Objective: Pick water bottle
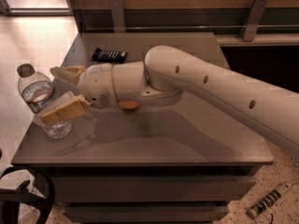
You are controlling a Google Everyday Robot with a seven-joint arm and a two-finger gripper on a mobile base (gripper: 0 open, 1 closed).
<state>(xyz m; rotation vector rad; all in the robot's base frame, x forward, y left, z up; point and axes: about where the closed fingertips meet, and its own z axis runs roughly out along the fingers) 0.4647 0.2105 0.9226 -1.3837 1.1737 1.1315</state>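
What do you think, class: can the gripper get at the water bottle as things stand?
Probably yes. The gripper is open at the table's edge, a finger on either side of the water bottle, nothing between them. The dark packet lies behind, out of the way.

At the left edge of the table (pixel 187 143) the gripper (pixel 46 94) stands spread around the water bottle (pixel 33 88); its near finger covers the bottle's middle, and whether either finger touches it cannot be told. The arm (pixel 224 92) is cut off at the right and hides all but a sliver of the orange (pixel 128 105). The print on the dark packet (pixel 109 55), far back, is too small to read.
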